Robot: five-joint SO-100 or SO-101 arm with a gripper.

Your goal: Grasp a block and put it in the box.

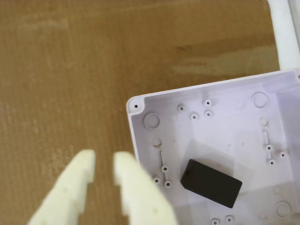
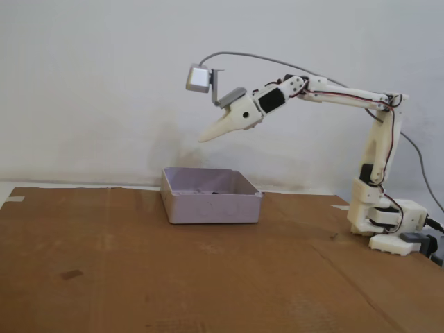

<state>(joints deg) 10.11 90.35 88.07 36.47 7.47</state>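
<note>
A small matte black block [image 1: 211, 183] lies flat on the floor of the pale lilac box [image 1: 225, 136], near its lower left part in the wrist view. My gripper [image 1: 104, 159] hovers outside the box's left wall. Its two cream fingers [image 1: 79, 178] stand a narrow gap apart, with only bare cardboard showing between them. In the fixed view the gripper [image 2: 203, 138] hangs well above the box [image 2: 211, 208], pointing down and to the left. From that side the box walls hide most of the block.
Brown cardboard [image 2: 139, 277] covers the table. The arm's base [image 2: 388, 225] stands at the right in the fixed view, with cables behind it. A grey camera housing [image 2: 198, 78] sits above the gripper. A white strip [image 1: 286, 33] borders the cardboard at the wrist view's top right.
</note>
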